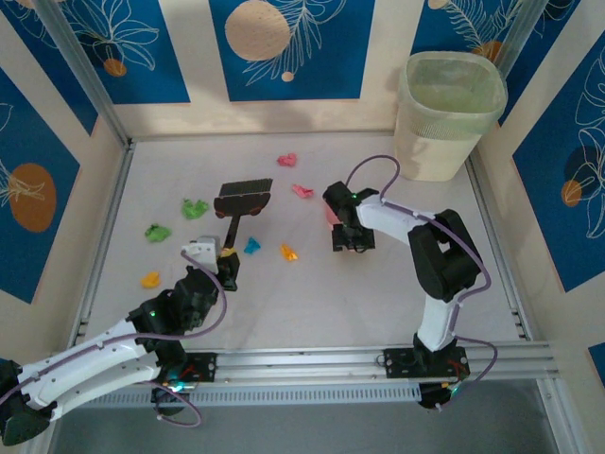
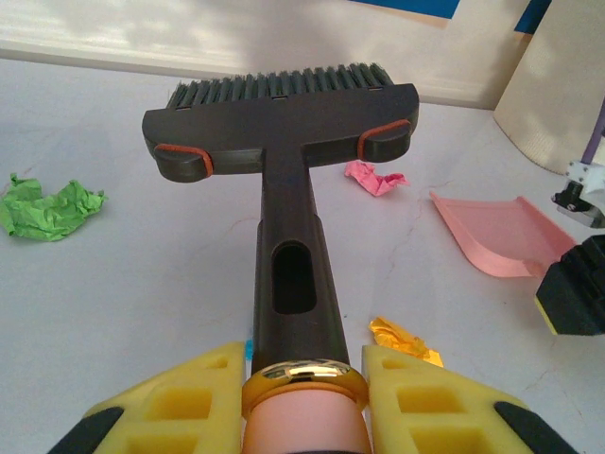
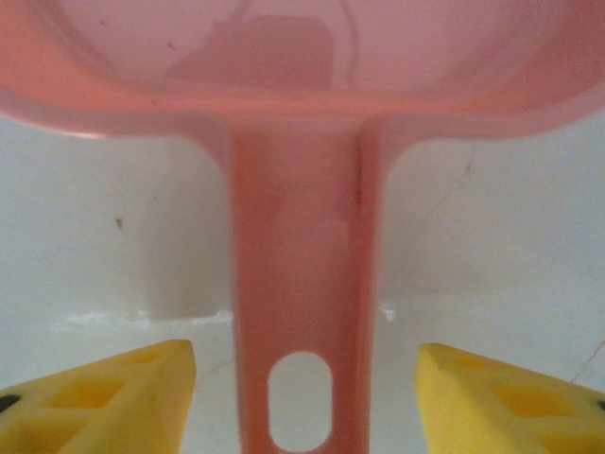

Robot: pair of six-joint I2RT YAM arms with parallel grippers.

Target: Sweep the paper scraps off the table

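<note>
From above, the paper scraps [image 1: 196,208] lie strewn over the bench [image 1: 312,303], mostly ahead of my left gripper [image 1: 228,257] and left of my right gripper [image 1: 352,243]: tiny crumpled bits, pink, green, cyan, orange. At my left wrist, the gripper pinches the brush [image 2: 284,132] handle, a green scrap [image 2: 47,208] far left. At my right wrist, my fingers [image 3: 104,397] are spread, flanking the dustpan [image 3: 298,284] handle without touching.

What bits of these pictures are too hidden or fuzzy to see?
Dustpan, right wrist view: blurred, front cut off by top edge.
Dustpan, top view: mostly under the right gripper.
Blue scrap, left wrist view: a sliver behind the brush handle.
Brush handle's end, left wrist view: below the bottom edge.
</note>
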